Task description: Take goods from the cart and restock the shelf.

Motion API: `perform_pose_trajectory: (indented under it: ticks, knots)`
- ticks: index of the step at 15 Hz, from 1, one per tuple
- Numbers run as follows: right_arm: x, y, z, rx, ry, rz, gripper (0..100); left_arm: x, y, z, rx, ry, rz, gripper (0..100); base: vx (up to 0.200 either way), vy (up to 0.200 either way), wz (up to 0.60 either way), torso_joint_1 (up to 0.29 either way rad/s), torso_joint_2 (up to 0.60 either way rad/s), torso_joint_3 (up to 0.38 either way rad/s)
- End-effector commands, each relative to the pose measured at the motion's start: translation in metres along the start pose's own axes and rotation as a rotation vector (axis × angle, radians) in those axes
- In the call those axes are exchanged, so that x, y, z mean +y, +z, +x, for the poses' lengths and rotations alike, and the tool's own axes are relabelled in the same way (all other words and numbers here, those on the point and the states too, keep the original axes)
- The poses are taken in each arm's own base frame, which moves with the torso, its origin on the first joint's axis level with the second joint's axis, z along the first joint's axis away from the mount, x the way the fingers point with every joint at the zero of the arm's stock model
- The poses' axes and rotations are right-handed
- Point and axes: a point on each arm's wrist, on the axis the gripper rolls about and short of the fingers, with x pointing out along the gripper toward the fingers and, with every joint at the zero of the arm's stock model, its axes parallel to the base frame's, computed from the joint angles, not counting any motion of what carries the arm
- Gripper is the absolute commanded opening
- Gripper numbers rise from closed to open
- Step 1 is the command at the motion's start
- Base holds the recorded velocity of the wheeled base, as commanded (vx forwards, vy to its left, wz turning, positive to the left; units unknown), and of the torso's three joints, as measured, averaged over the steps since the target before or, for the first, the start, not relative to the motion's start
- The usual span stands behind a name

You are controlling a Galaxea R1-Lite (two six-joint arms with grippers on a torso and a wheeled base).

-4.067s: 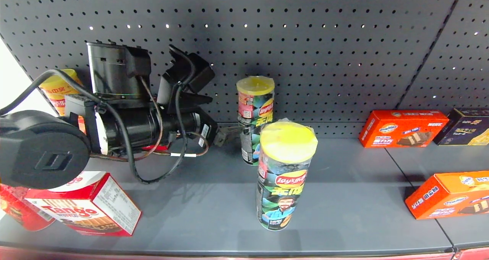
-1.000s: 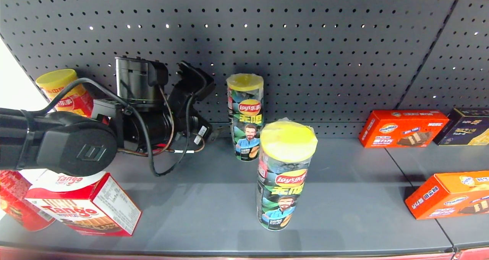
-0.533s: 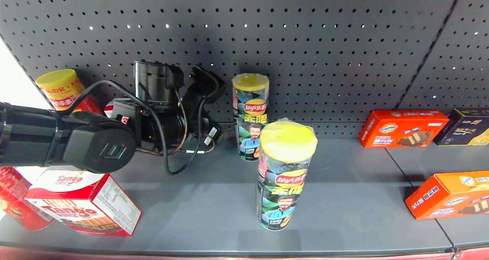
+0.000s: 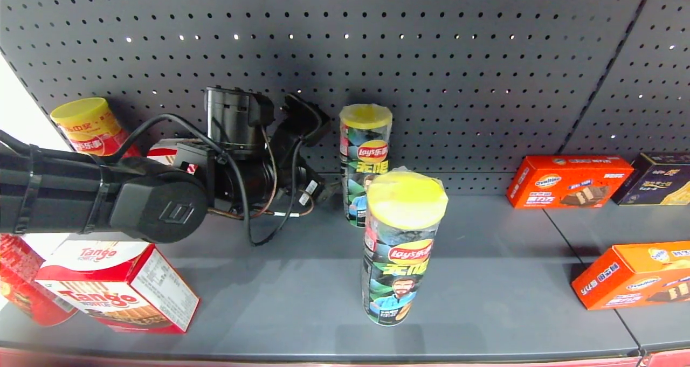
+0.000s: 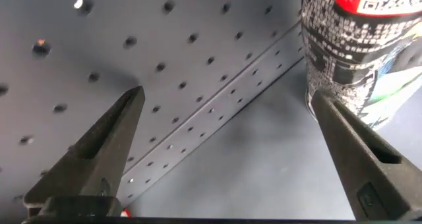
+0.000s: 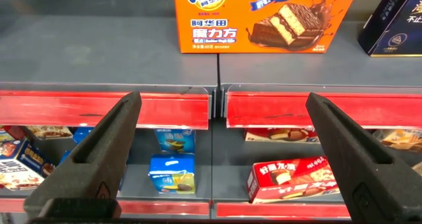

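The task's thing is a tall round chip can with a yellow plastic lid. Its wrap is black and green with a red and yellow badge. It stands up straight on the grey metal shelf, at the back, close to the grey wall full of little holes. It is just behind another tall chip can with a yellow lid and a bit to that front can's left. The front can stands nearer the shelf's edge.

The left gripper is behind the front can and to its left, low by the shelf. Its two black fingers are spread wide and hold nothing. The back can is not between them. It stands just beside the tip of one finger, and I cannot tell if they touch.

The right gripper is also spread wide with nothing in it. It faces an orange cardboard box and red shelf strips.

Far to the left of the front can lies a red and white cardboard box. To its right sit flat orange boxes.
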Motion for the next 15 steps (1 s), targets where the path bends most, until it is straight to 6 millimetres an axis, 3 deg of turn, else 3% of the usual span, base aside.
perform_pose_trajectory:
  ticks: [1, 7, 10, 12, 15]
  knots:
    - [0.0, 0.0, 0.0, 0.001, 0.0, -0.001, 100, -0.003, 0.0, 0.003, 0.002, -0.008, 0.003, 100, 0.0, 0.0, 0.0, 0.0, 0.0, 0.0]
    - [0.0, 0.0, 0.0, 0.001, 0.0, -0.001, 100, -0.002, 0.001, -0.001, -0.005, -0.005, -0.001, 100, 0.0, 0.0, 0.0, 0.0, 0.0, 0.0]
    - [0.0, 0.0, 0.0, 0.001, 0.0, -0.001, 100, 0.011, 0.019, -0.028, -0.072, 0.032, -0.011, 100, 0.0, 0.0, 0.0, 0.0, 0.0, 0.0]
    - [0.0, 0.0, 0.0, 0.001, 0.0, -0.001, 100, 0.014, 0.033, -0.063, -0.14, 0.041, -0.069, 100, 0.0, 0.0, 0.0, 0.0, 0.0, 0.0]
    - [0.0, 0.0, 0.0, 0.001, 0.0, -0.001, 100, 0.002, 0.046, -0.107, -0.23, -0.009, -0.192, 100, 0.0, 0.0, 0.0, 0.0, 0.0, 0.0]
